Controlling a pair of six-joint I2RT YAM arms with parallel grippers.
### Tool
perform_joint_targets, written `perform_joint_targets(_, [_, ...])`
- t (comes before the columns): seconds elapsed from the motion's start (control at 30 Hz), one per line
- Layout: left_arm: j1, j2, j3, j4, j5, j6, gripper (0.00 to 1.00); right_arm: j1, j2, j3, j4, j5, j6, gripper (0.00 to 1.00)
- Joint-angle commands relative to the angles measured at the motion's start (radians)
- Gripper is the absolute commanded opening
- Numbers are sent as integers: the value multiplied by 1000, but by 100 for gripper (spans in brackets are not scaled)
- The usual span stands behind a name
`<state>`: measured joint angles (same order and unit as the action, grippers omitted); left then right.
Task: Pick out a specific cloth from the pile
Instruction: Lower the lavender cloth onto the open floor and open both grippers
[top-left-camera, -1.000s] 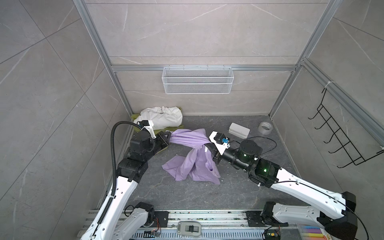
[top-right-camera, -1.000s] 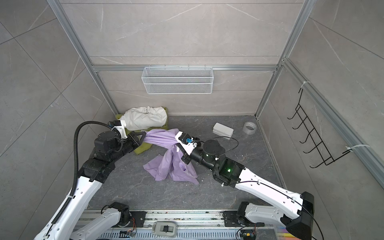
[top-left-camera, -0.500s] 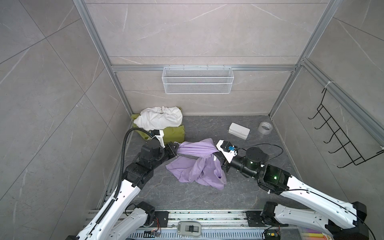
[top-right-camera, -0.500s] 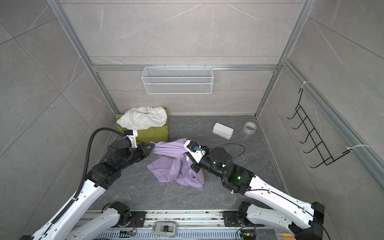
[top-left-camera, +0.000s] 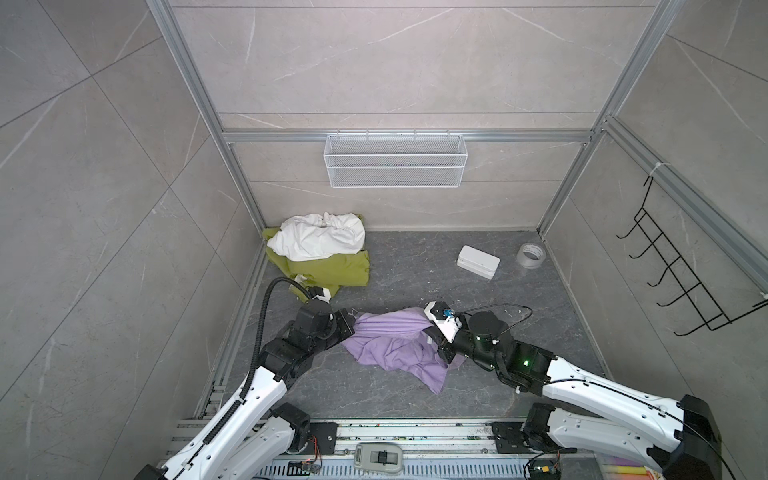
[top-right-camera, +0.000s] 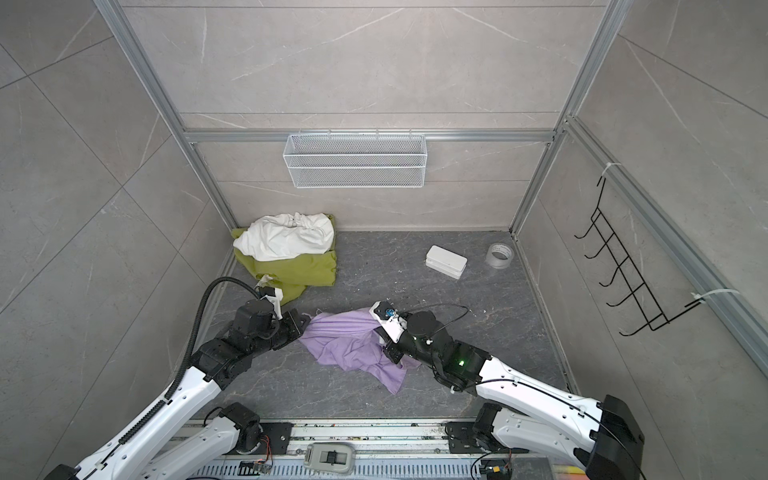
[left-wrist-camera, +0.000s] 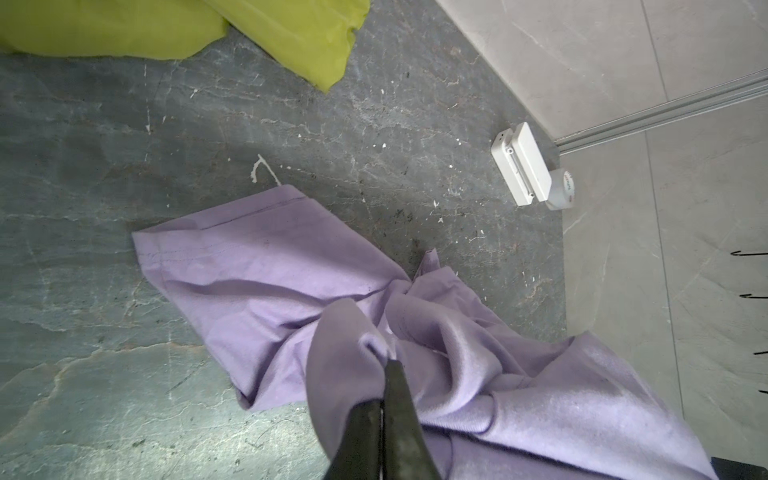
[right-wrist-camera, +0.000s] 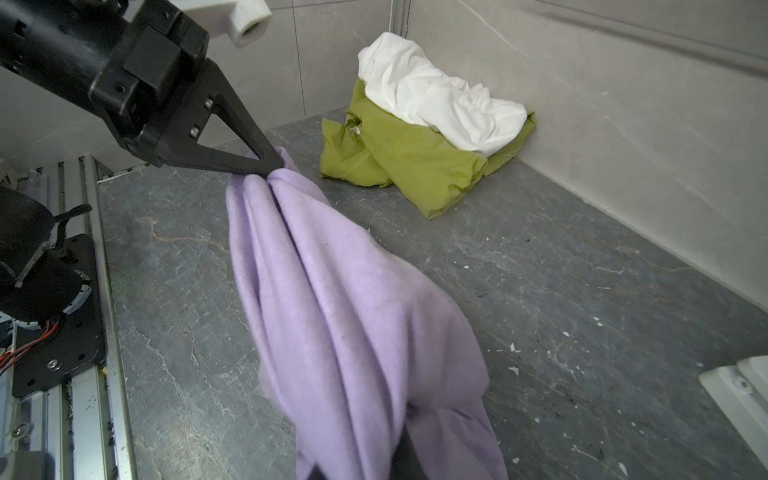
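one cloth (top-left-camera: 390, 347), two grippers (top-left-camera: 352, 327) (top-left-camera: 433, 335), one pile (top-left-camera: 322, 255)

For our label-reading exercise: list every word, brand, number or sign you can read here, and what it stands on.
No text can be read.
The tape roll: small print, too blurred to read.
The white box: no writing visible.
The lavender cloth: plain, no label shows.
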<state>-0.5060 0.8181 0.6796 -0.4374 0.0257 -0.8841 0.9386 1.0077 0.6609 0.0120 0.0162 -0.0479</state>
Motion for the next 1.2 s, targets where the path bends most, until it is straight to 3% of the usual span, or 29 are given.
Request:
perform_joint_targets(0.0, [3, -2, -21, -21, -71, -9, 0, -10, 24, -28, 74, -12, 58, 3])
perform_joint_targets(0.87, [3, 14, -130, -52, -219, -1, 0, -11, 225, -174, 263, -58, 139, 0])
perform_joint_targets(1.17, [1, 67, -163, 0, -225, -13, 0, -10, 280, -208, 315, -56, 144, 7])
